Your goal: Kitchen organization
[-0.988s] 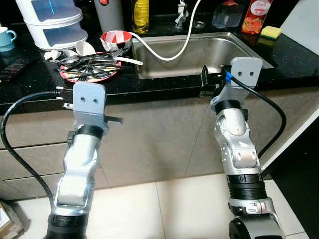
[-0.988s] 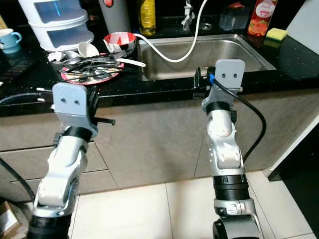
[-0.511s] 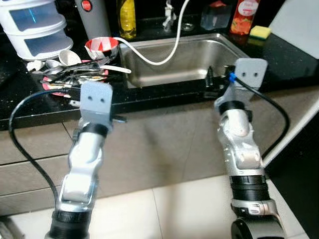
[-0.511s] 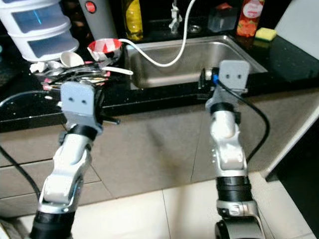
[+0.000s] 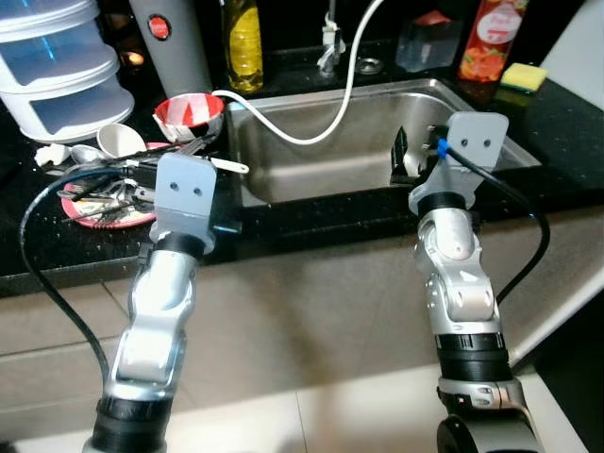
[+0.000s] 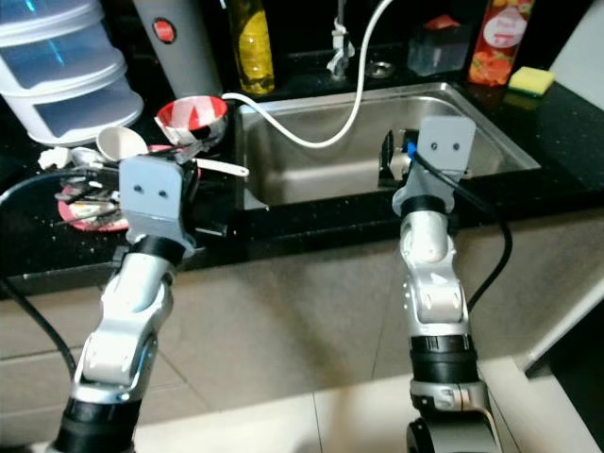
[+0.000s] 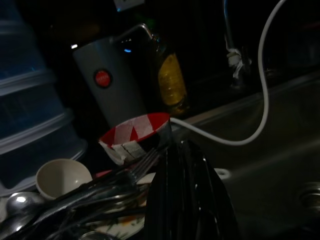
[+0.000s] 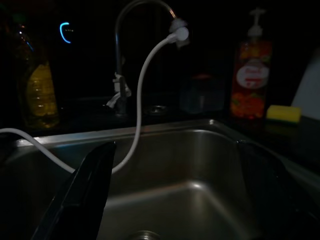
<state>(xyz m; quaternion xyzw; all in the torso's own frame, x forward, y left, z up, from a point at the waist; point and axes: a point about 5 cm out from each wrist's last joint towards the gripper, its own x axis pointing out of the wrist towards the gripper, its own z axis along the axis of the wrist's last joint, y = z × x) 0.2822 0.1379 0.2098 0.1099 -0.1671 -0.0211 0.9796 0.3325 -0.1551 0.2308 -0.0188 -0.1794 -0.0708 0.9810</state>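
We stand at a black counter [image 5: 57, 255] with both arms raised toward it. Our left gripper [image 7: 187, 200] hovers above the near edge of the counter, just beside a pink plate [image 5: 104, 209] heaped with forks and spoons [image 5: 94, 184]; in its wrist view the two black fingers lie pressed together, holding nothing. Behind the plate sit a small white cup [image 5: 118, 140] and a red-and-white bowl [image 5: 189, 113], with a grey canister [image 5: 168, 42], a yellow bottle [image 5: 243, 42] and stacked clear tubs [image 5: 57, 71] further back. Our right gripper [image 8: 175, 200] hangs over the front rim of the steel sink [image 5: 311, 142] — its fingers [image 8: 82, 192] stand wide apart, empty. A white hose [image 5: 326, 104] runs from the tap [image 8: 127, 30] across the sink to the counter at its left. At the right are an orange soap bottle [image 5: 486, 42] and a yellow sponge [image 5: 526, 75].
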